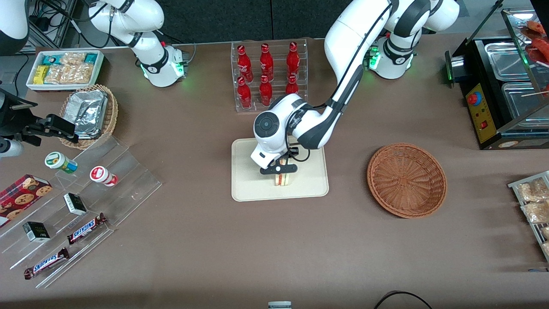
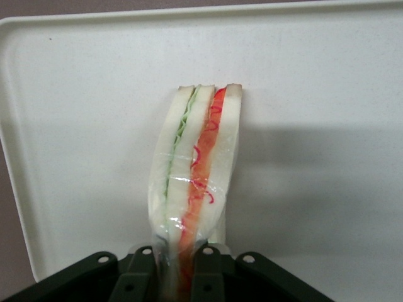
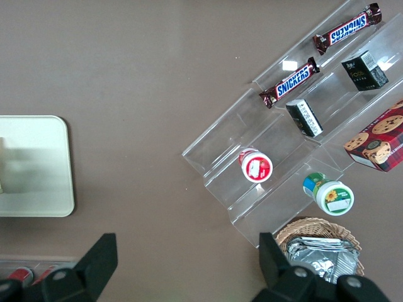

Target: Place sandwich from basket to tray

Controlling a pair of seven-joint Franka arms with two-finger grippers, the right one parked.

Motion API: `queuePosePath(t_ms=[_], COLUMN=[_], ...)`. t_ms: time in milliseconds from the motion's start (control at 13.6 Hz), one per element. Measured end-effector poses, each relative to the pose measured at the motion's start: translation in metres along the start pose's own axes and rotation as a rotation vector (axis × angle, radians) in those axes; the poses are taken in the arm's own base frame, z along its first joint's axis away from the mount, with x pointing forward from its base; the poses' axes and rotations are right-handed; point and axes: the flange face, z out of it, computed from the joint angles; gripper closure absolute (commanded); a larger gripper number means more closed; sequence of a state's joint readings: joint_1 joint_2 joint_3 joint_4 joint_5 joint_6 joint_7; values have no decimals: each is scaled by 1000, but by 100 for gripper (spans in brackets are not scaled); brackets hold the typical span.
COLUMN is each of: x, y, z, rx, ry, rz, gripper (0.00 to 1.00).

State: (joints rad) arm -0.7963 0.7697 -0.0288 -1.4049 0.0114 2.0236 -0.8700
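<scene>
White-bread sandwich pinched in hand (over tray).

The left arm reaches from its base toward the front camera, wrist bent down. Its gripper points straight down, low, its 2 fingers closed on a sandwich.

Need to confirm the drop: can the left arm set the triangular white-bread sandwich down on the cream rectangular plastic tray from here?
Probably yes. The left claw, shut on the triangular white-bread sandwich, is right over the cream rectangular plastic tray, with bare tray surface around it.
</scene>
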Motion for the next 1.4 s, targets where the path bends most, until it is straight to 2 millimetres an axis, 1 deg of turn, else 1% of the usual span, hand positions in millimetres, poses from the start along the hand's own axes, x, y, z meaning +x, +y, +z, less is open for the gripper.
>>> queuePosePath(t_ms=[369, 590, 664, 811, 885, 959, 1033, 1107, 1254, 1328, 1402], x=[1, 1, 0, -3, -4, -4, -2, 1, 19, 29, 40], y=[-1, 1, 4, 7, 6, 2, -6, -17, -54, -73, -91], z=[1, -3, -7, -21, -32, -46, -66, -85, -120, -130, -135], rx=[4, 5, 4, 6, 8, 9, 13, 20, 33, 38, 41], ry=[2, 15, 26, 36, 37, 39, 42, 40, 28, 21, 16], rz=[-1, -1, -7, -22, -26, -32, -43, -59, -114, -141, -171], gripper=[0, 0, 0, 0, 0, 0, 0, 0, 0, 0, 0])
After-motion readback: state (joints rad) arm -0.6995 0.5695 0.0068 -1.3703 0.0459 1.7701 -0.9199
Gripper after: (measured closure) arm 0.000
